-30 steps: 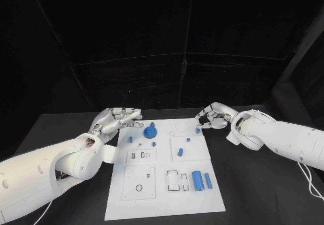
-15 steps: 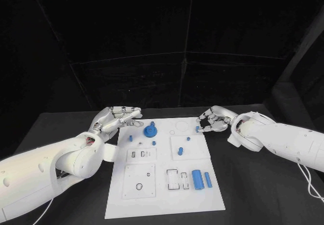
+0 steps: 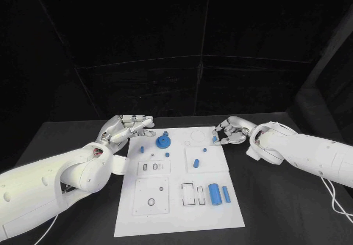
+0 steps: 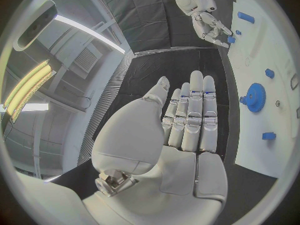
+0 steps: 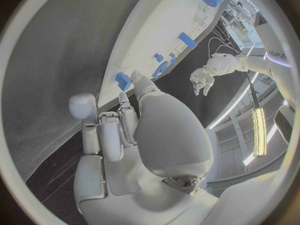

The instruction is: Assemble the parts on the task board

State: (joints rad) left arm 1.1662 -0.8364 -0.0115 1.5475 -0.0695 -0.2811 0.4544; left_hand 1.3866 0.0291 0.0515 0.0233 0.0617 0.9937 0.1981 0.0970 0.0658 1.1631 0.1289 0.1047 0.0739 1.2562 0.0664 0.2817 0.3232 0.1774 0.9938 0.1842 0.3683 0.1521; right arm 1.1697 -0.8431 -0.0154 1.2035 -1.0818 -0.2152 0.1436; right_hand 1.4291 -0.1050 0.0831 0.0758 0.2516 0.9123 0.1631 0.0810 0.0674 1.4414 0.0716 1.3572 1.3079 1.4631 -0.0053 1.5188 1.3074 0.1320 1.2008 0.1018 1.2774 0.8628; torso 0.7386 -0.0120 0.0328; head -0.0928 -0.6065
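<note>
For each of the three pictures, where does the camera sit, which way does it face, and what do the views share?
Head view: from the robot's head, down at the task board; both white arms, left hand, right hand.
Left wrist view: behind the left hand, facing across the table toward the right hand and the board's blue gear.
Right wrist view: behind the right hand, facing the board edge and the left hand.
Shared: all three show the board and both hands.
</note>
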